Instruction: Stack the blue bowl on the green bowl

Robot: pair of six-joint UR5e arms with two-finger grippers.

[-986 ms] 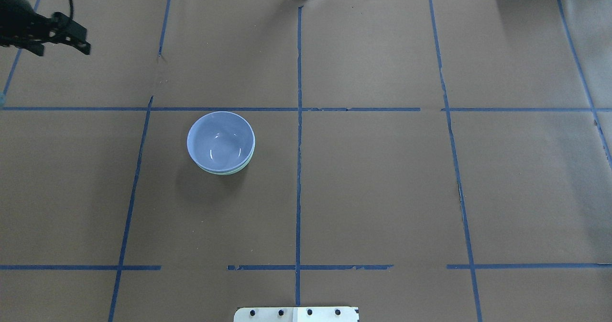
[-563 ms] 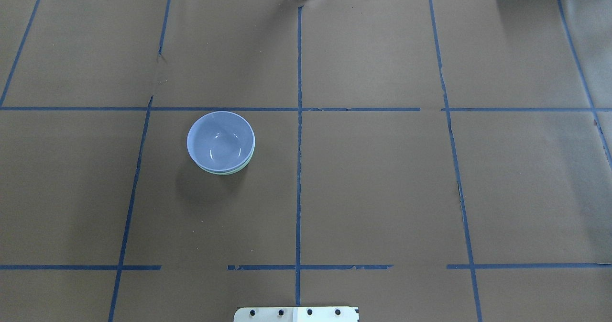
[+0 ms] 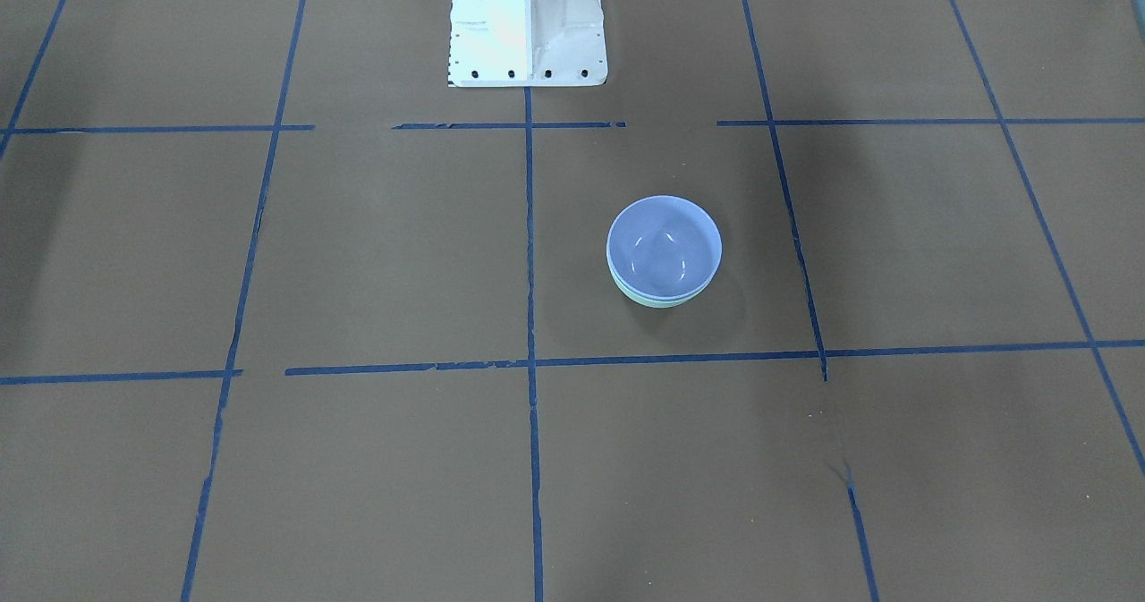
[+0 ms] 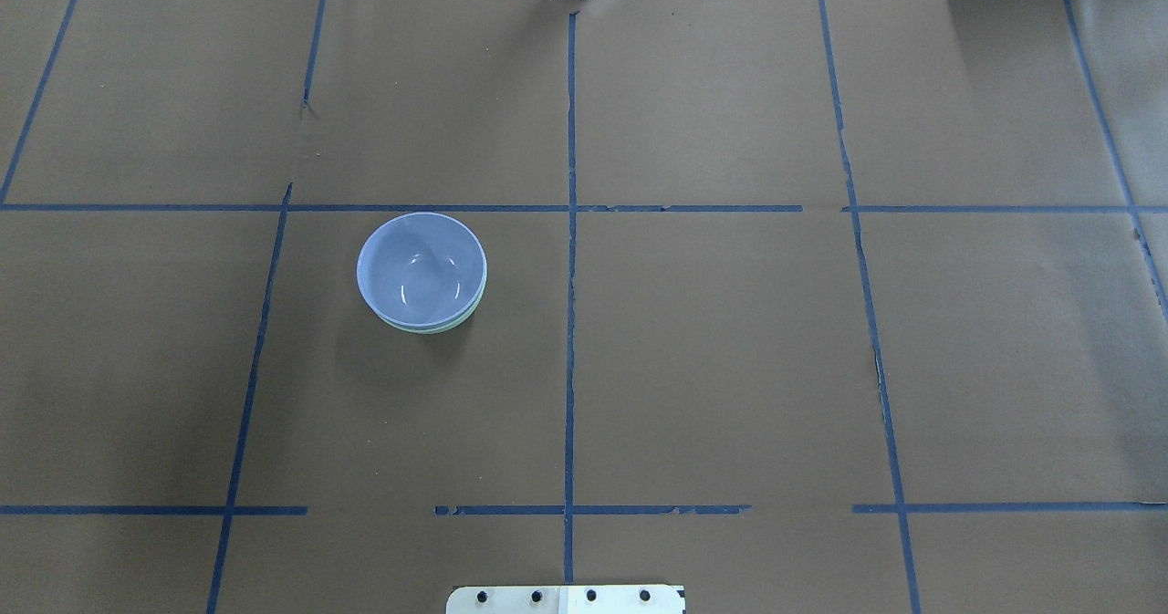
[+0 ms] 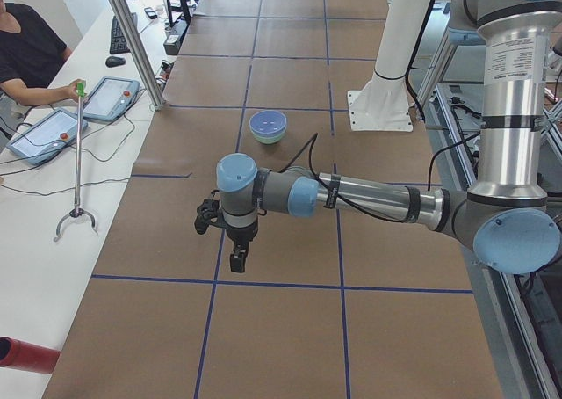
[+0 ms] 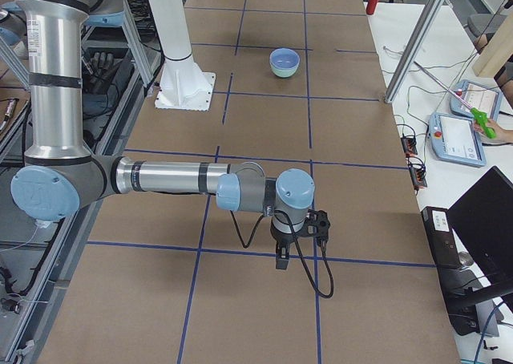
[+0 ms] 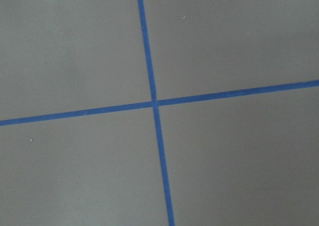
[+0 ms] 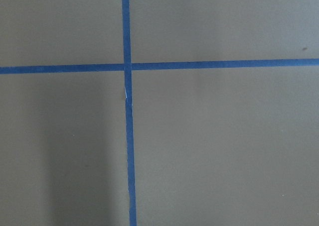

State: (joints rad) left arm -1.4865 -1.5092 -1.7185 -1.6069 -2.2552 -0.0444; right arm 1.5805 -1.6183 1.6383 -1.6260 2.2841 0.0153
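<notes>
The blue bowl (image 4: 420,267) sits nested inside the green bowl (image 4: 431,327), left of the table's centre line. Only a thin mint edge of the green bowl shows under it. The stack also shows in the front-facing view, blue bowl (image 3: 664,246) over green bowl (image 3: 660,301), and in the left view (image 5: 268,120). My left gripper (image 5: 235,260) hangs over the table's left end, far from the bowls; it is open. My right gripper (image 6: 282,260) hangs over the right end; it is open too.
Brown paper with a blue tape grid covers the table. The white robot base (image 3: 528,47) stands at the near middle edge. An operator with a grabber stick (image 5: 77,153) and tablets (image 5: 114,97) sits beside the table's far side.
My left gripper, seen at the far left of the overhead view one second ago, has moved out of that view. The stacked bowls have not moved.
</notes>
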